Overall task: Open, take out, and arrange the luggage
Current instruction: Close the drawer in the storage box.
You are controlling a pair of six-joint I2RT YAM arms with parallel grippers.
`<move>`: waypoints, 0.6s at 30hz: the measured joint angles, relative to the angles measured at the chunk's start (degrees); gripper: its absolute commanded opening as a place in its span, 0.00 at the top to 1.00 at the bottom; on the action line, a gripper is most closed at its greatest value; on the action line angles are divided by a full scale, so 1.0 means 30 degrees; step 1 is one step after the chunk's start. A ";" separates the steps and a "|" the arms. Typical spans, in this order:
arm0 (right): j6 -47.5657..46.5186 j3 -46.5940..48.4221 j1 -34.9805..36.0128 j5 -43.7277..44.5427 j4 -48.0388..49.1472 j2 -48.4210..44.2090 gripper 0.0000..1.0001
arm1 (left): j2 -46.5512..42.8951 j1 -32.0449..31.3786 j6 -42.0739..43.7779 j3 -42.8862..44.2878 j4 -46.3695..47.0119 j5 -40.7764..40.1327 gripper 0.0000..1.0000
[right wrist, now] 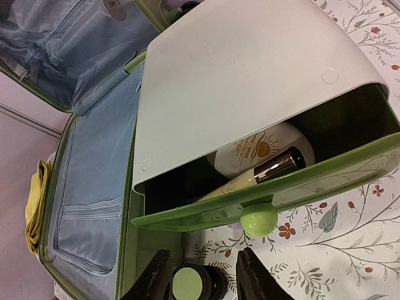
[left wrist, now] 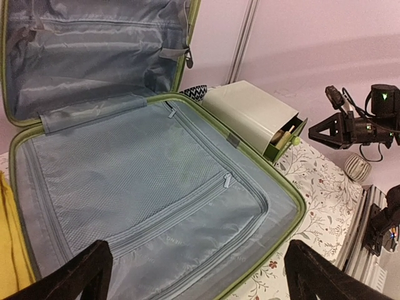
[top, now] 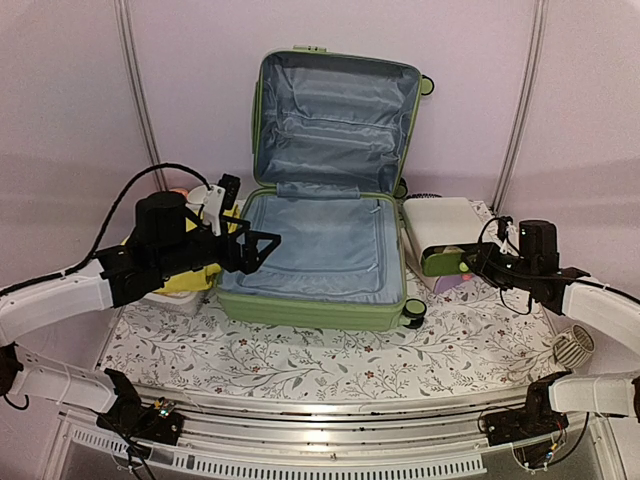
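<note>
The luggage (top: pixel 320 250) lies open on the table, its lid propped upright against the back wall and its grey-blue lining (left wrist: pixel 156 187) bare. My left gripper (top: pixel 272 250) hovers over the base half's left side, open, with nothing between its fingers (left wrist: pixel 81 275). My right gripper (right wrist: pixel 203 278) is open just short of the green knob (right wrist: pixel 259 219) on a white box's (right wrist: pixel 244 75) drawer. The drawer (right wrist: pixel 312 181) is pulled partly out, with bottles inside. A suitcase wheel (right wrist: pixel 190 284) shows between the right fingers, below them.
The white box (top: pixel 437 222) stands right of the luggage, touching its rim. A yellow cloth (top: pixel 190 278) lies to the left of the suitcase. A small ribbed round object (top: pixel 573 347) sits at the right table edge. A floral cloth (top: pixel 330 355) covers the table.
</note>
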 measured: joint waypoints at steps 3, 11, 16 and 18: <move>-0.0095 0.0000 0.0000 0.0015 -0.0015 0.0000 0.61 | -0.0080 0.0000 0.0007 0.0000 -0.0007 -0.0058 0.02; -0.0168 -0.0138 0.0000 0.0182 -0.0051 0.0000 0.59 | -0.0182 0.0000 0.0007 -0.0066 -0.0007 -0.0204 0.02; -0.0197 -0.0211 0.0000 0.0364 -0.0066 0.0000 0.59 | -0.0197 0.0000 0.0007 -0.0080 0.0000 -0.0219 0.02; -0.0226 -0.0240 0.0000 0.0408 -0.0109 0.0000 0.59 | -0.0197 0.0000 0.0007 -0.0080 0.0007 -0.0219 0.02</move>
